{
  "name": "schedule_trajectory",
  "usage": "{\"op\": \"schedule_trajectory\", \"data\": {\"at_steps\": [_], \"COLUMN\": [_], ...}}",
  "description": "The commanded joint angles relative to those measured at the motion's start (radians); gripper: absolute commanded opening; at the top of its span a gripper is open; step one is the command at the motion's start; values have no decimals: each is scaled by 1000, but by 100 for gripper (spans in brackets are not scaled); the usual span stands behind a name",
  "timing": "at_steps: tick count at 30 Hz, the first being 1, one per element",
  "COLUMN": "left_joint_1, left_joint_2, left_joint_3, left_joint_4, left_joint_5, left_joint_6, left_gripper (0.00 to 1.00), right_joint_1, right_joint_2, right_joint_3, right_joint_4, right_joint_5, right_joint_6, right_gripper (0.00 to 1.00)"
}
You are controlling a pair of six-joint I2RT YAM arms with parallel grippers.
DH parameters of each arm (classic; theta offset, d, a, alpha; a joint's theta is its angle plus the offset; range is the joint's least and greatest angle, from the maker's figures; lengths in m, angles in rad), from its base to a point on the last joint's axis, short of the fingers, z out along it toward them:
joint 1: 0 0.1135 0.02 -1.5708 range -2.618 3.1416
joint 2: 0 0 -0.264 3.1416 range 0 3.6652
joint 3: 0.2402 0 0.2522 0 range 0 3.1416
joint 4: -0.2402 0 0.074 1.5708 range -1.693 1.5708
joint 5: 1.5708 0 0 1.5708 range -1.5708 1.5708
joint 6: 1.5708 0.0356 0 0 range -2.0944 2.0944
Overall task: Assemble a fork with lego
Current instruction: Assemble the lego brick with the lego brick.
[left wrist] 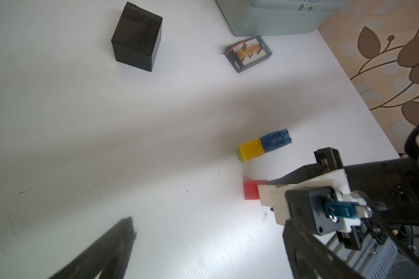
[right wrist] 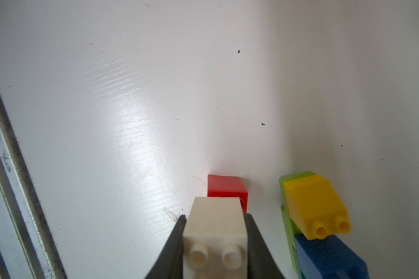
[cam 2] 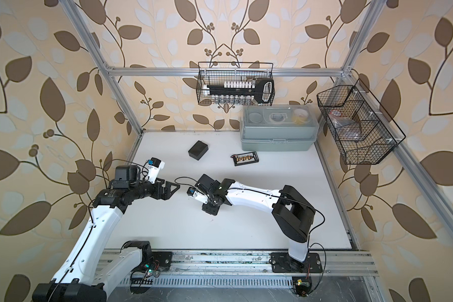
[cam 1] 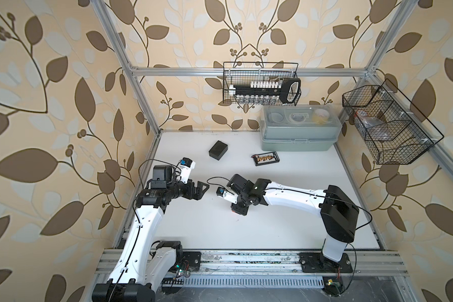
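Note:
The fork's lego lies in two groups on the white table point(right wrist: 107, 96). My right gripper point(right wrist: 215, 217) is shut on a white brick point(right wrist: 215, 232) lying on its side, and the brick's far end touches a red brick point(right wrist: 225, 188). Beside them, apart, a yellow brick point(right wrist: 317, 205) and a blue brick point(right wrist: 329, 258) sit joined on lime bricks point(right wrist: 286, 217). The left wrist view shows the red brick point(left wrist: 250, 190), the yellow brick point(left wrist: 250, 148) and the blue brick point(left wrist: 276, 141). My left gripper point(left wrist: 208, 222) hovers open and empty, short of them. In both top views the right gripper point(cam 1: 238, 210) point(cam 2: 209, 209) covers the bricks.
A black box point(cam 1: 218, 149) and a small black tray point(cam 1: 266, 158) lie toward the back of the table. A grey-green toolbox point(cam 1: 298, 130) stands at the back right. Wire baskets point(cam 1: 262, 83) point(cam 1: 387, 125) hang on the frame. The left gripper point(cam 1: 202, 189) is left of the right one.

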Motion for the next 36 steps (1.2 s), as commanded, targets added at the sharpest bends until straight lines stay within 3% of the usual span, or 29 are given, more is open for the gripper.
{"op": "schedule_trajectory", "data": {"at_steps": [1, 22, 36], "left_joint_1": [-8, -8, -8], "left_joint_2": [-1, 10, 15], "left_joint_3": [4, 15, 21], "left_joint_4": [-6, -11, -18], "left_joint_5": [-3, -4, -4], "left_joint_6": [14, 9, 11], "left_gripper": [99, 99, 99], "right_joint_1": [3, -33, -63], "right_joint_2": [20, 9, 32], "right_joint_3": [-27, -62, -42], "right_joint_4": [10, 26, -19], "right_joint_5": [12, 14, -64], "right_joint_6": [-10, -25, -76], "right_gripper": [0, 0, 0]}}
